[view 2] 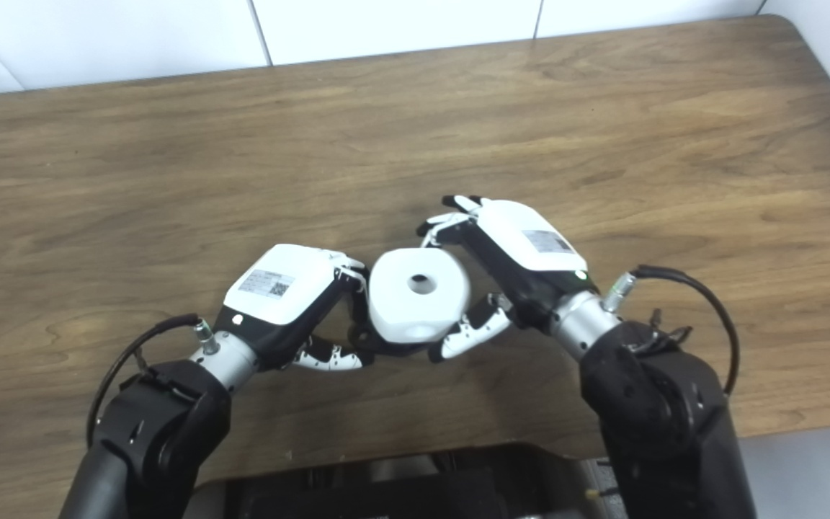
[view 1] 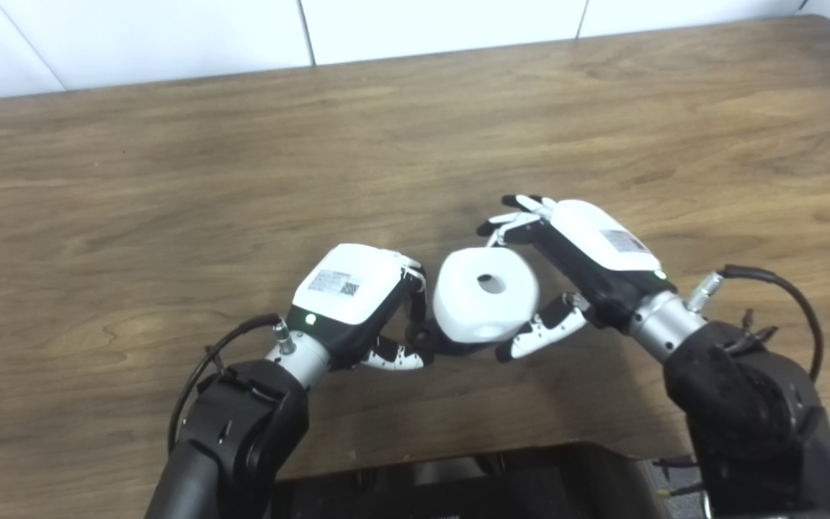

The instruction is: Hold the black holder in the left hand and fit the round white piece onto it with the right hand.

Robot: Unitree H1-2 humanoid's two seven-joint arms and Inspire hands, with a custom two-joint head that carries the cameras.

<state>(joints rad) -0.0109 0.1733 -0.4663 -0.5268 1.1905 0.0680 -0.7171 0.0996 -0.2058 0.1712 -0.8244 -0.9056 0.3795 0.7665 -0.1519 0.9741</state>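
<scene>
Right, on my feed both hands sit close together over the near-centre of the wooden worktop (view 1: 170, 180), w/ the round white piece (view 1: 485, 294) between them. It's a chunky white ring w/ a small hole in the top face, hole facing up toward the cams. My right hand (view 1: 579, 263) is around it: fingers (view 1: 512, 220) curl at the far side of the ring, thumb (view 1: 541, 330) presses the near-right side, so that hand is holding the white piece. My left hand (view 1: 357, 295) is just beside the ring on its left, back of the hand up, fingers folded down and under; its thumb (view 1: 393, 357) points right toward a dark part, the black holder (view 1: 426, 337), which shows only as a small bit at the ring's lower-left edge. Left hand looks closed on that holder, though most of it is hidden by hand and ring. White piece sits on top of / against the holder; can't tell from either view whether it's seated fully. Both forearms come in from the bottom edge, cables looping off each wrist. White wall panels (view 1: 170, 36) run behind the worktop's far edge.
</scene>
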